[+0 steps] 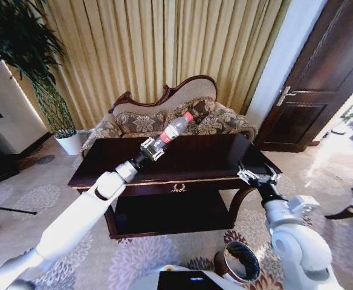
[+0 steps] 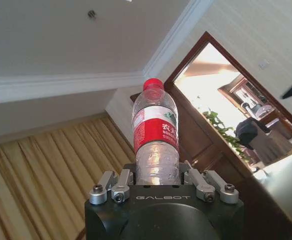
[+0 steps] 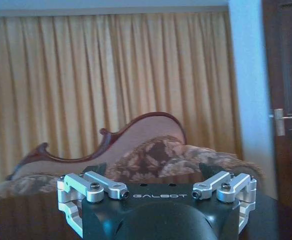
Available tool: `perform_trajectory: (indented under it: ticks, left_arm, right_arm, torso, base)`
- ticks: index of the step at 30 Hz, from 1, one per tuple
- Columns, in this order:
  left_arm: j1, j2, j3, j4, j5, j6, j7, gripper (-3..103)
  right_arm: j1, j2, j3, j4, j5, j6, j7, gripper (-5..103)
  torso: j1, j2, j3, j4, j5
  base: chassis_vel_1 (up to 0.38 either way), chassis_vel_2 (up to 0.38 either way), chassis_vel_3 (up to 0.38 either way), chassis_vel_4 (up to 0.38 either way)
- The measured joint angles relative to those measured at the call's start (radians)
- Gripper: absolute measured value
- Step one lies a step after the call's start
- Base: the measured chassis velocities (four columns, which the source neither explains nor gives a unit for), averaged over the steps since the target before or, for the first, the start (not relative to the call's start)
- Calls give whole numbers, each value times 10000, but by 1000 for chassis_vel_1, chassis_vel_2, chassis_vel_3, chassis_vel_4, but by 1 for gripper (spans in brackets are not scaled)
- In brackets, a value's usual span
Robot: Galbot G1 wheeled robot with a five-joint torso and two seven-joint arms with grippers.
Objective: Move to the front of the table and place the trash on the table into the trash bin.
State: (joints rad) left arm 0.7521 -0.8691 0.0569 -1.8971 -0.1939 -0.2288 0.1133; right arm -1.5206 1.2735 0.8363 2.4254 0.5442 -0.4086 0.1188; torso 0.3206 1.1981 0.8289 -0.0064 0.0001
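Above the counter (image 1: 225, 158), left claw (image 1: 154, 147) clamped on bottle (image 1: 175, 128) base: light, crushable, slippery; right claw (image 1: 258, 176) apart at 4 o'clock.

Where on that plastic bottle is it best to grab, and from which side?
Around the lower body, coming from the base end. The left hand grips the bottle there now: in the left wrist view its fingers close on the clear ribbed part below the label, where the sides are straight and round. The neck under the red cap narrows, offering less to hold.
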Motion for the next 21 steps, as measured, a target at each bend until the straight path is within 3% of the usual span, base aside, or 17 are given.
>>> perform_trajectory:
  ticks: [3, 6, 13, 15, 21]
  left_arm:
    - [29, 0, 31, -14, 0, 11, -5, 39]
    - [44, 67, 64, -18, 60, 12, -6, 39]
    - [18, 179, 64, -82, -25, 27, -13, 39]
    - [-40, 245, 93, -144, -46, 59, -13, 39]
    - [-132, 295, 161, -156, -52, 98, -13, 39]
  right_arm:
    - [151, -226, 0, -24, 317, -94, 0, 100]
    - [556, -1180, -108, -38, 2172, -293, 0, 100]
    - [971, -2237, -554, -162, 4100, -368, 1, 100]
    - [1580, -2703, -895, -328, 5261, -389, 1, 100]
    - [1938, -2919, -1233, -505, 5967, -390, 1, 100]
  torso:
    - [0, 0, 0, 0, -1]
    - [0, 0, 0, 1, -2]
    - [0, 0, 0, -2, 0]
    - [0, 0, 1, 1, 0]
    - [1, -1, 1, 1, -1]
  base:
    - [0, 0, 0, 0]
    - [0, 0, 0, 0]
    - [0, 0, 0, 0]
    - [0, 0, 0, 0]
    - [0, 0, 0, 0]
